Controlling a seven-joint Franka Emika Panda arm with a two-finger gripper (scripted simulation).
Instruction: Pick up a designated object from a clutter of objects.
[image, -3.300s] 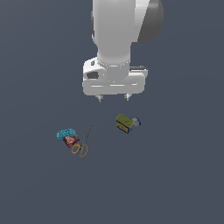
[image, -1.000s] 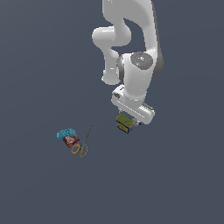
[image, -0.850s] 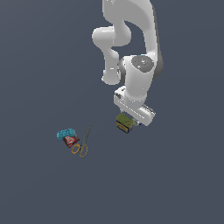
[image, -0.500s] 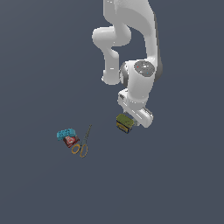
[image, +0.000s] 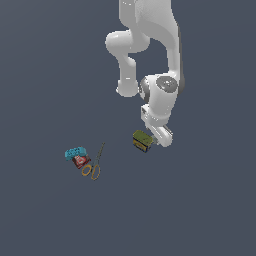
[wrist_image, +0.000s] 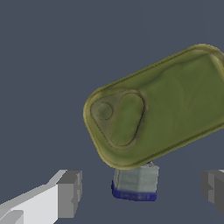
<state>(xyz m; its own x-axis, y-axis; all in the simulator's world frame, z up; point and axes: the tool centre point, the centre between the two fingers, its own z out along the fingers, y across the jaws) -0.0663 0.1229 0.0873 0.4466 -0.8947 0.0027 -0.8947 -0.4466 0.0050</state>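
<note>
The spread hand (wrist_image: 142, 192) was still being lowered toward the tiny whitish-blue block (wrist_image: 134, 183), touching the olive-green ring-pull tin (wrist_image: 162, 109); further lowering and turning was judged next.

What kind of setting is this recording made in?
Likely a simulated test scene, not a real room: a flat, featureless grey floor, a smoothly rendered white arm, and a few small scattered items like the olive can.
</note>
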